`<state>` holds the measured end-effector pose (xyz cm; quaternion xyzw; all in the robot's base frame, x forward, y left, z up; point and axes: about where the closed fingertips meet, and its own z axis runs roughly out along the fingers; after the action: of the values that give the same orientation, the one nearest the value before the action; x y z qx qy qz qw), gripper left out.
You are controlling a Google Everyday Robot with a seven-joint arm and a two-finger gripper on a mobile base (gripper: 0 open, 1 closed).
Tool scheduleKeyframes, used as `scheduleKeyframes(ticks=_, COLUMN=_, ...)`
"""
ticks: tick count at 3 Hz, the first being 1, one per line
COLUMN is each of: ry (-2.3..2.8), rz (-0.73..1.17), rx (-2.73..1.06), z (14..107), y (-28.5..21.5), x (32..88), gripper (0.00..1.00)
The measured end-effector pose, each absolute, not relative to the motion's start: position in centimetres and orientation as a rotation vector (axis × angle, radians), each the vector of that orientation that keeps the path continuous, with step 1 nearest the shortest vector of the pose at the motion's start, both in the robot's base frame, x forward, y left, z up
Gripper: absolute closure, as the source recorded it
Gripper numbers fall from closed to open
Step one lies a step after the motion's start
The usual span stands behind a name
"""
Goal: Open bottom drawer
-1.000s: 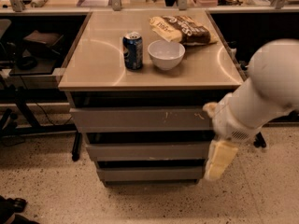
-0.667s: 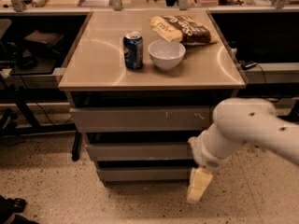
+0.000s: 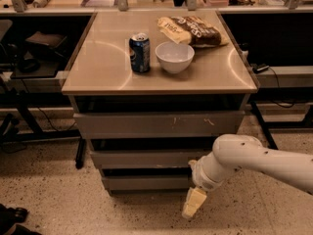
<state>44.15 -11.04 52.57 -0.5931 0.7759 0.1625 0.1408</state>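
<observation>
Speckled floor [image 3: 54, 199] around a grey cabinet [image 3: 102, 67]. Bottom drawer [image 3: 146, 182] is the lowest front and looks shut. Gripper [image 3: 194, 202] hangs at its 4 o'clock corner; it is open. Risk: handleless front, so contact may slip off or push it shut. Since the earlier frame the gripper has dropped toward 7 o'clock.

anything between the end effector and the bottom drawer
Nothing. In the camera view the end effector hangs just below the right end of the bottom drawer, with only speckled floor between them.
</observation>
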Motion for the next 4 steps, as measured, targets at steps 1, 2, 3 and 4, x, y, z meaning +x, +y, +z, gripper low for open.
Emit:
scheduleKeyframes(ticks=1, ry=2.241, rz=0.469, rx=-1.713, z=52.6, y=-11.0, x=44.1, gripper=0.0)
scheduleKeyframes(ticks=2, ry=2.239, rz=0.443, rx=-1.743, z=49.8, y=-11.1, x=45.9, gripper=0.0)
scheduleKeyframes(ticks=3, ry=2.219, rz=0.427, rx=-1.727, z=46.4, y=-11.2, x=49.8, gripper=0.0)
scheduleKeyframes(ticks=4, ry=2.219, rz=0.427, rx=-1.727, z=46.4, y=-11.2, x=49.8, gripper=0.0)
